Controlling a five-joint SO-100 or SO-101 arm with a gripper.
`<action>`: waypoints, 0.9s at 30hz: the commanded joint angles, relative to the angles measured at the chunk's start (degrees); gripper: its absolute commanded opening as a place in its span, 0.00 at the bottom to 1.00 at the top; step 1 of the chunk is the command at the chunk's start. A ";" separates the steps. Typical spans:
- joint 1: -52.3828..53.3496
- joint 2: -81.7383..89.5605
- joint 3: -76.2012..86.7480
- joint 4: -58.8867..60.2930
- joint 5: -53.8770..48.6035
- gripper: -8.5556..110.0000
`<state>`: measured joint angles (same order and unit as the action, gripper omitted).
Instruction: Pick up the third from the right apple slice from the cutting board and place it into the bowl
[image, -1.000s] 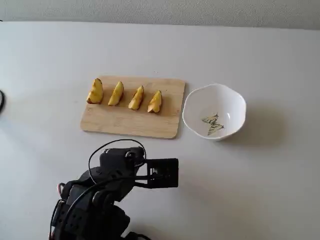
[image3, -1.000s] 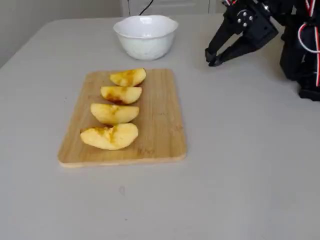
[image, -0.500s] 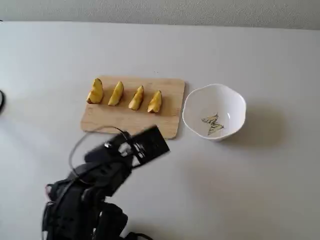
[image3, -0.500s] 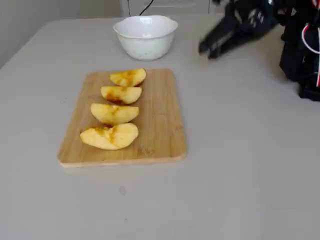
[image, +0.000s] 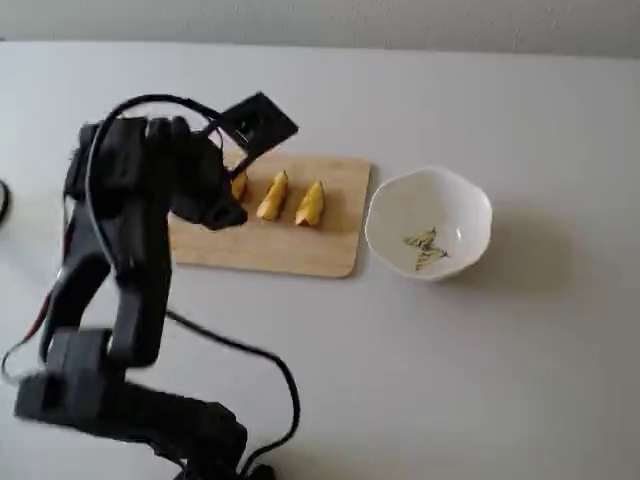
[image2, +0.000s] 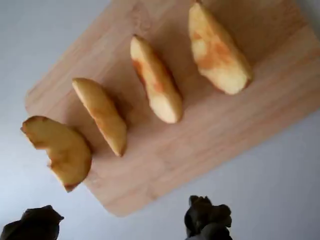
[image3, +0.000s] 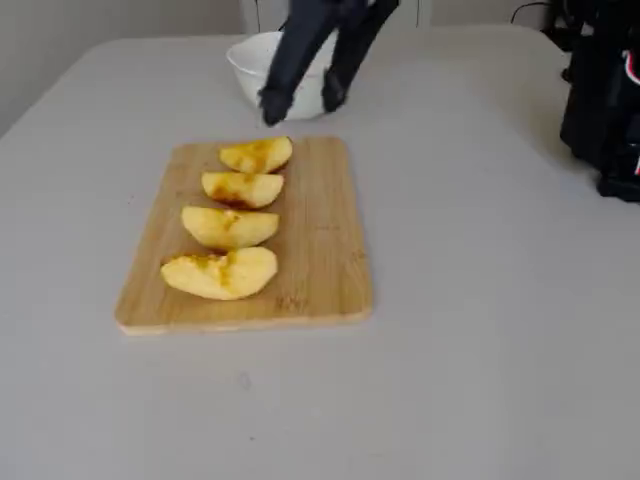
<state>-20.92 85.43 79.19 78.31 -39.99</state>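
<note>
In the side fixed view, the cutting board is lying flat on the table, nearer the table's left edge than its right. Four apple pieces are lying on it in a row running from its near short edge toward its far one. Closest to the near edge, a chunkier wedge is resting by the near left corner. Just behind it, the apple slice is lying on its side, apart from its neighbours. Two more wedges are lying beyond it toward the far edge.

Above the row, the gripper is hanging with its jaws spread wide and nothing between them. It is blurred, so it seems to be hovering over the board rather than touching it. Behind it, the bowl is standing on the table just off that far edge.

In the wrist view, the dark fingertips are showing at the bottom, well apart, over bare table just off the board's long edge. The apple slice is lying second from the left there, beside the chunkier wedge at the board's corner.

In the fixed view from above, the arm is reaching over the board's left end and covering most of the apple slice. The bowl is sitting beside the board's right edge.
</note>
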 joint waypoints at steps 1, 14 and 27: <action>-1.76 -16.44 -22.24 6.15 0.09 0.38; -2.46 -47.64 -68.64 24.79 -0.62 0.38; -2.11 -53.35 -73.30 23.47 -0.53 0.32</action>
<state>-22.68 31.82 9.40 101.34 -40.52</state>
